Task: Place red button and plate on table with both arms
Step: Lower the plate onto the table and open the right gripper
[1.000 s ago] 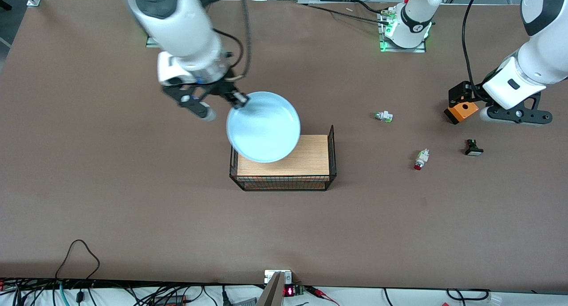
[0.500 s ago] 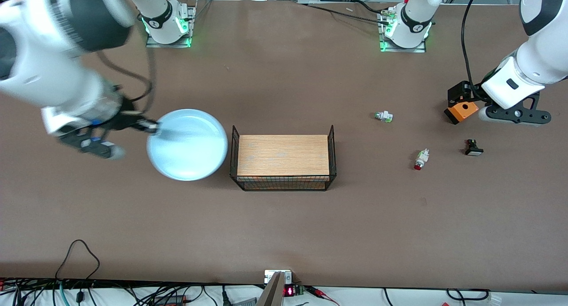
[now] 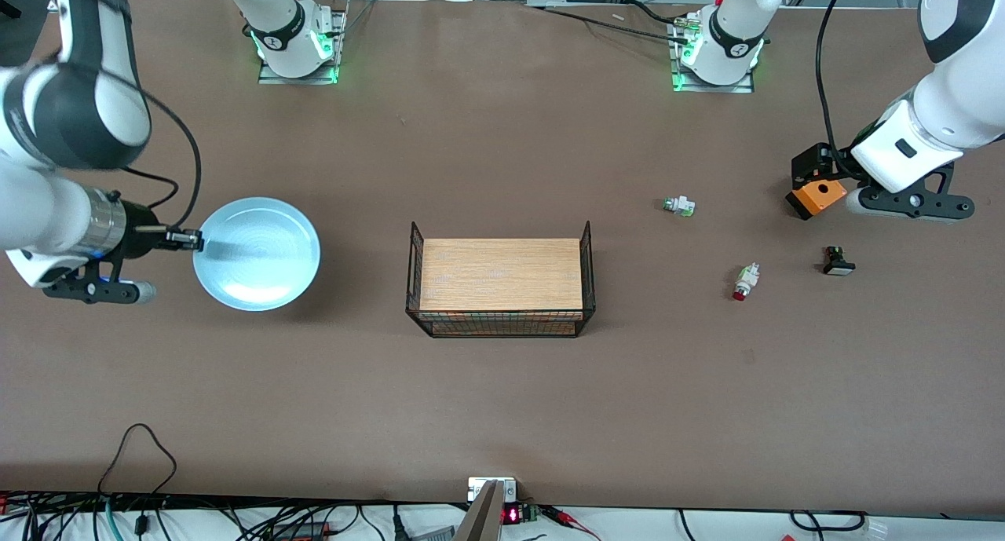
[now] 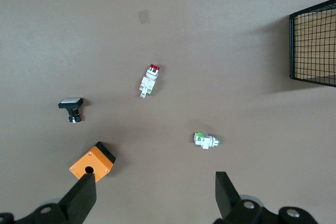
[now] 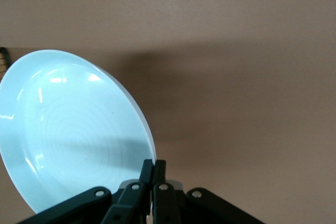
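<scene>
My right gripper (image 3: 190, 240) is shut on the rim of the pale-blue plate (image 3: 259, 254) and holds it over the table (image 3: 502, 400) at the right arm's end; its shadow lies beneath it. In the right wrist view the fingers (image 5: 153, 170) pinch the plate (image 5: 68, 135) by its edge. The red button (image 3: 745, 282) lies on the table toward the left arm's end; it also shows in the left wrist view (image 4: 149, 80). My left gripper (image 4: 155, 195) is open and empty, up over the table beside the orange box (image 3: 816, 196).
A black wire rack with a wooden top (image 3: 501, 286) stands mid-table. A green-tipped button part (image 3: 679, 206) and a black part with a white cap (image 3: 838, 262) lie near the red button. The orange box (image 4: 93, 162) sits by my left gripper.
My right arm has swung the plate from over the rack toward the right arm's end of the table and brought it lower. The left arm has not moved.
</scene>
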Tool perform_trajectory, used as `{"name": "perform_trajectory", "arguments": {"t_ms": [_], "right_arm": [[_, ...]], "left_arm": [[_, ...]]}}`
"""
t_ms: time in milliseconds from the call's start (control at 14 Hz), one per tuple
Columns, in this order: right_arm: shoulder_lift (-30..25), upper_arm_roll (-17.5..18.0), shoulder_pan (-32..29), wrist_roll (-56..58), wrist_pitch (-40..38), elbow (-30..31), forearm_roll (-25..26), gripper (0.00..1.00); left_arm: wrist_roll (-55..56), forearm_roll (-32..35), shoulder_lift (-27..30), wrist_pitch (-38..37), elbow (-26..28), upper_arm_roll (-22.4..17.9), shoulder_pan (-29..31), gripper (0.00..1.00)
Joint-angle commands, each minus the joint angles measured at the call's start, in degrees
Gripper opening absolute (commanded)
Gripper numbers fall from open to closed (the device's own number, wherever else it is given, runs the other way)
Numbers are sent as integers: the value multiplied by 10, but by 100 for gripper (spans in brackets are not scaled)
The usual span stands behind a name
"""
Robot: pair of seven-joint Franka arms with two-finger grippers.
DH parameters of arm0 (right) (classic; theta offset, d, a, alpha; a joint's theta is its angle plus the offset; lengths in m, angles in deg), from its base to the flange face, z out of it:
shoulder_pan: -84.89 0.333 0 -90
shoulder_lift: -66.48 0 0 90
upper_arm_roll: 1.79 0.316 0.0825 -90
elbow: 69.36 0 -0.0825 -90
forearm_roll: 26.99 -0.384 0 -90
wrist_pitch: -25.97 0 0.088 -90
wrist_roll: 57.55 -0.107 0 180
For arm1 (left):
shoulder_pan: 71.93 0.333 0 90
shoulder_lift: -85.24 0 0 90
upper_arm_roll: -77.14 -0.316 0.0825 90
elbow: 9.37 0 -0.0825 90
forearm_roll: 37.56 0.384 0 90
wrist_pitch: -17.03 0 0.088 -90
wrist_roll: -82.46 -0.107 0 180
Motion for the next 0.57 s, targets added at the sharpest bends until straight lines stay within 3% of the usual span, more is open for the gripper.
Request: {"name": "perform_trajectory", "arguments": {"t_ms": [0,500], "right_arm": [[-46,11,-28,59,89,126,7,0],[-37,12,-76,186,367,339,4,0]], "left_arm": [[4,-3,6,-11,-5,-2,-5,100],[1,-3,6,-11,-5,-2,-4,100]]}}
